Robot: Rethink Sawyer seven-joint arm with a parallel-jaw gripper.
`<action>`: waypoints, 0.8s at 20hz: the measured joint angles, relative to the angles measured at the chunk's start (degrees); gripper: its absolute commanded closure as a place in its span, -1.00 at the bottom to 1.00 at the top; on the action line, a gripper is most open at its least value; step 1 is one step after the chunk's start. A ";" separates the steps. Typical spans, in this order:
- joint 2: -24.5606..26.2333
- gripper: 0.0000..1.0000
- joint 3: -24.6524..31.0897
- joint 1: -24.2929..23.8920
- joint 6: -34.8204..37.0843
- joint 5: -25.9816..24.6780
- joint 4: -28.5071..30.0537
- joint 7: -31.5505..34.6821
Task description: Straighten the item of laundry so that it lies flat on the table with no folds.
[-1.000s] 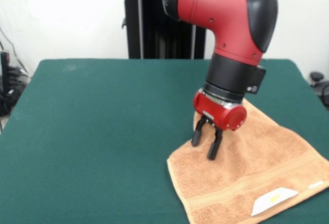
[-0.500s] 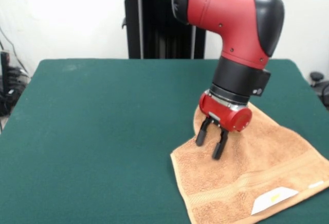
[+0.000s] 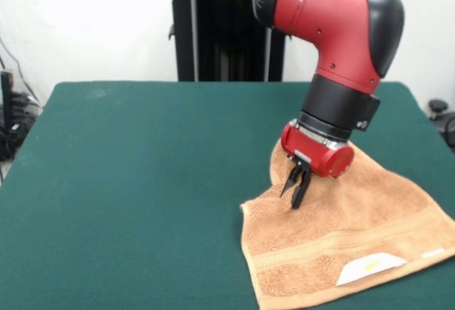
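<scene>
The towel lies at the worktop's near right corner, seen from the front, mostly spread, its label face up near the front edge. Its far left part is bunched into a raised pucker. There the claw is pinched shut on a ridge of towel. To do this well, I judge the pull should run low and outward, away from the towel's middle, letting go only once the pucker lies flat, so the spread part is not dragged along.
</scene>
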 measured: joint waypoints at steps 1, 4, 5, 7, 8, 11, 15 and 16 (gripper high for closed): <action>0.45 1.00 -0.54 0.55 0.00 0.45 0.00 0.00; 0.84 1.00 -1.29 1.28 0.01 1.35 0.00 0.00; 1.07 1.00 -1.91 1.90 0.09 2.21 0.02 0.00; 1.24 1.00 -2.64 2.68 0.28 3.08 0.04 0.00; 1.23 1.00 -2.92 3.12 0.33 3.55 0.04 0.00; 0.61 1.00 -1.84 2.40 -0.12 3.47 0.15 0.00; -1.21 1.00 5.67 -5.08 -5.12 -2.35 0.42 0.00; -1.98 1.00 7.75 -7.35 -6.86 -4.76 0.57 0.00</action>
